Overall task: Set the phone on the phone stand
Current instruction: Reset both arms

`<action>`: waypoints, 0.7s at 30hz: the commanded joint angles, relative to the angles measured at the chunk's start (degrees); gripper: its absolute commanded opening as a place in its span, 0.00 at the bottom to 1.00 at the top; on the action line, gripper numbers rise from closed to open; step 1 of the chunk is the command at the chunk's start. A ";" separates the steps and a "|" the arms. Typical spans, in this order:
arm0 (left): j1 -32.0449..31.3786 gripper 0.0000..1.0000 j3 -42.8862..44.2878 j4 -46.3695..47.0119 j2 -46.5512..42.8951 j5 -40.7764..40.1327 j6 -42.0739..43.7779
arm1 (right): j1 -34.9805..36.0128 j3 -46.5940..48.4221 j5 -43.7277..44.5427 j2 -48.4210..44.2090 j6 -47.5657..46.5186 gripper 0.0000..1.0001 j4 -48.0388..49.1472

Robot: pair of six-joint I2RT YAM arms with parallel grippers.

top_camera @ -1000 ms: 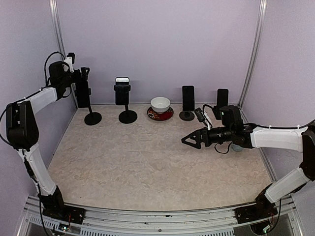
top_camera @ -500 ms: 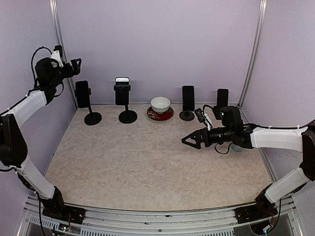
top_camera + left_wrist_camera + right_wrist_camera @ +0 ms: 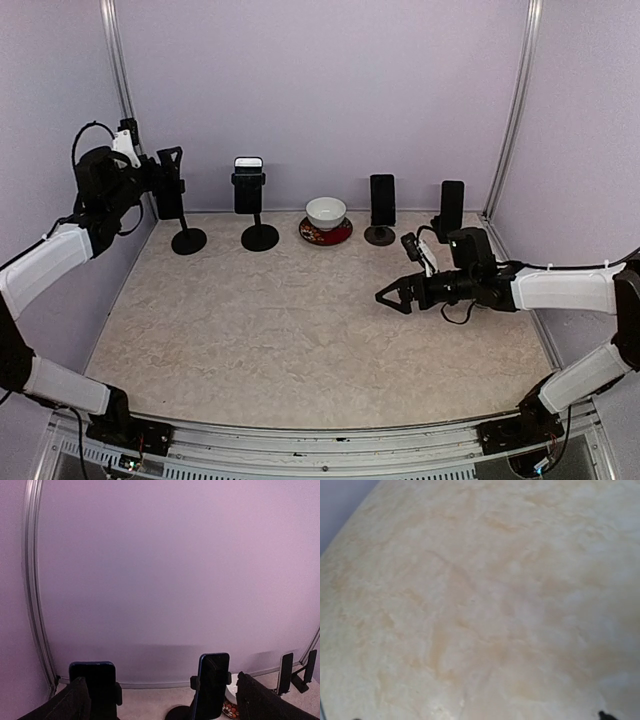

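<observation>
Jaws on both grippers stand wide apart, empty. Placement looks done: the phone [image 3: 93, 680] sits upright in the far-left phone stand [image 3: 188, 241], with the left gripper [image 3: 168, 168] close by it. To keep clear, the right gripper [image 3: 388, 294] hovers over the table [image 3: 300, 340].

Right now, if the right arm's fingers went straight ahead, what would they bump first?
Probably the bare table: the right fingers point left, tilted slightly down, and their camera shows only tabletop ahead. Depth is hard to judge.
</observation>
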 commanded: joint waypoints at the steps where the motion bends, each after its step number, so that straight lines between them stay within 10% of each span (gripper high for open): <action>1: -4.77 0.99 -5.32 -4.09 -4.27 -6.91 -0.37 | -0.95 -1.87 4.75 -3.29 -1.09 1.00 -1.71; 21: -20.79 0.99 -10.92 -35.13 -8.50 -24.05 -10.80 | -4.73 -11.73 22.22 -13.37 -0.01 1.00 -4.49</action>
